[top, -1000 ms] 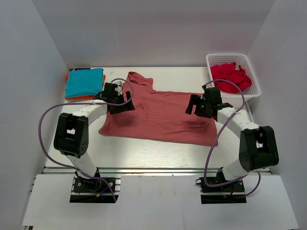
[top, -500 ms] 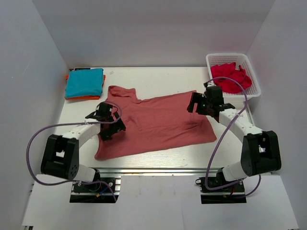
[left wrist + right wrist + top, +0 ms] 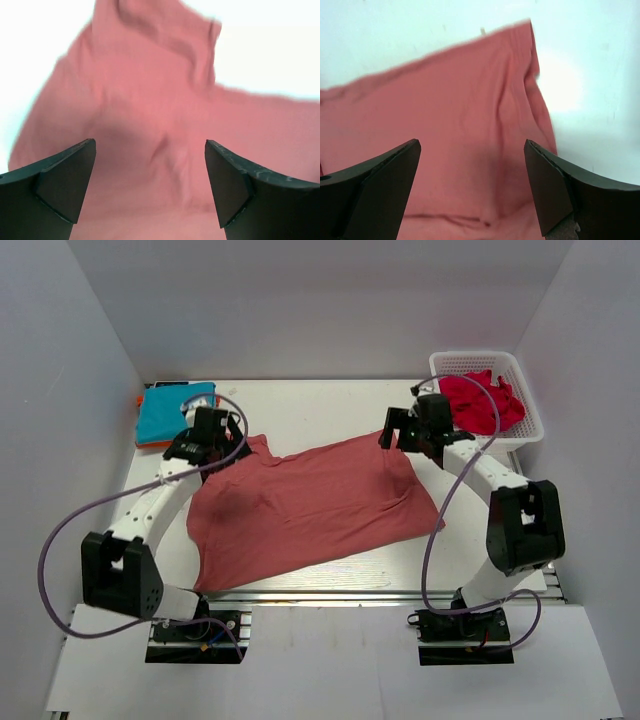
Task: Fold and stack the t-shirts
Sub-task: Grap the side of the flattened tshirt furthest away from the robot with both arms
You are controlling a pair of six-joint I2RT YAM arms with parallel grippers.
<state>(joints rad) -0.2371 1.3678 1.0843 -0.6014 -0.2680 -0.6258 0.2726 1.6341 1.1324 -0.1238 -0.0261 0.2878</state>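
Fingers point(image 3: 55, 185) of left gripper point(image 3: 205, 438) and right gripper point(image 3: 402, 433) are held apart, empty, over the far corners of the salmon-red t-shirt point(image 3: 310, 500), which is spread mid-table, presumably for folding. The teal t-shirt point(image 3: 160, 415) is laid folded far left, judged the stack's top.

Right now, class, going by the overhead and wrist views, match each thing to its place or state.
Column 1
1. salmon-red t-shirt
2. teal t-shirt
3. crimson t-shirt
4. left gripper

Column 2
A. crumpled in the white basket
B. open, above salmon cloth
C. spread out in the middle
D. folded, far left corner

Pairs: 1-C, 2-D, 3-A, 4-B
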